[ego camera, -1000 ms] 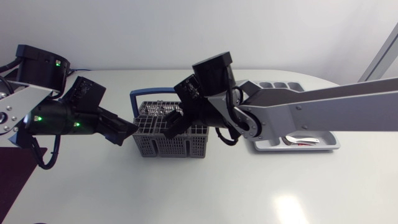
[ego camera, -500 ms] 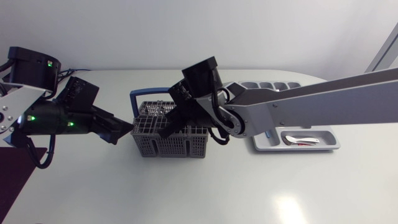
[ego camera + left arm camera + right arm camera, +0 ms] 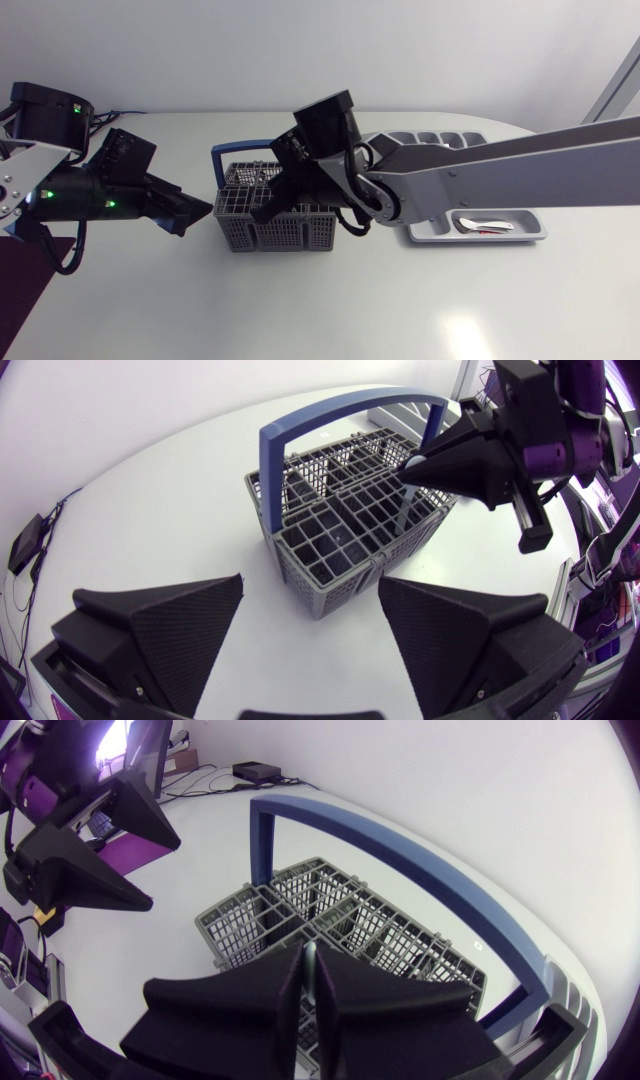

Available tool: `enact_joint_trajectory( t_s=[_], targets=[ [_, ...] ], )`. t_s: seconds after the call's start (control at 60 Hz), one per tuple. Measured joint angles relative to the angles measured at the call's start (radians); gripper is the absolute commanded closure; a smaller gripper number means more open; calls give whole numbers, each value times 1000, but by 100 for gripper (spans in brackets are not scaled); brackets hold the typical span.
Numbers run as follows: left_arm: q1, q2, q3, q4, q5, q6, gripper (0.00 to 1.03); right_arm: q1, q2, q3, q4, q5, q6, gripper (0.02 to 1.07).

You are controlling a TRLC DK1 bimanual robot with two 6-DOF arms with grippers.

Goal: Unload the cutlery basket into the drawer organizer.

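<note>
The grey cutlery basket [image 3: 285, 232] with a blue handle [image 3: 240, 148] stands mid-table; it also fills the left wrist view [image 3: 340, 530] and the right wrist view [image 3: 260, 915]. My right gripper [image 3: 263, 212] hangs over the basket's middle, shut on a thin pale teal cutlery piece [image 3: 309, 958] that stands up from a compartment; its kind is hidden. From the left wrist view the right gripper [image 3: 415, 468] points down at the basket's far side. My left gripper [image 3: 195, 212] is open, just left of the basket, its fingers [image 3: 165, 625] apart and holding nothing.
The grey drawer organizer [image 3: 430, 237] lies to the right of the basket, partly under my right arm. A silver spoon [image 3: 487, 226] lies in its front compartment. Bare table stretches in front of the basket.
My right gripper has closed its fingers on the cutlery piece and shifted slightly left over the basket. My left arm has barely moved.
</note>
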Motion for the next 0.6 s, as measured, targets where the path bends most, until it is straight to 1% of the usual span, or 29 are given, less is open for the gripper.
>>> enact_joint_trajectory(
  t_s=[0.15, 0.383, 0.467, 0.6],
  targets=[
    [4, -3, 0, 3, 7, 0, 8, -13, -55, -36, 28, -19, 9, 101],
    [5, -4, -12, 4, 14, 0, 8, -46, -138, -110, 128, -73, 69, 101],
    [5, -4, -17, 4, 14, 0, 8, -60, -150, -125, 147, -87, 90, 101],
    [5, -5, -17, 4, 15, 0, 8, -93, -151, -126, 151, -146, 136, 101]
  ],
)
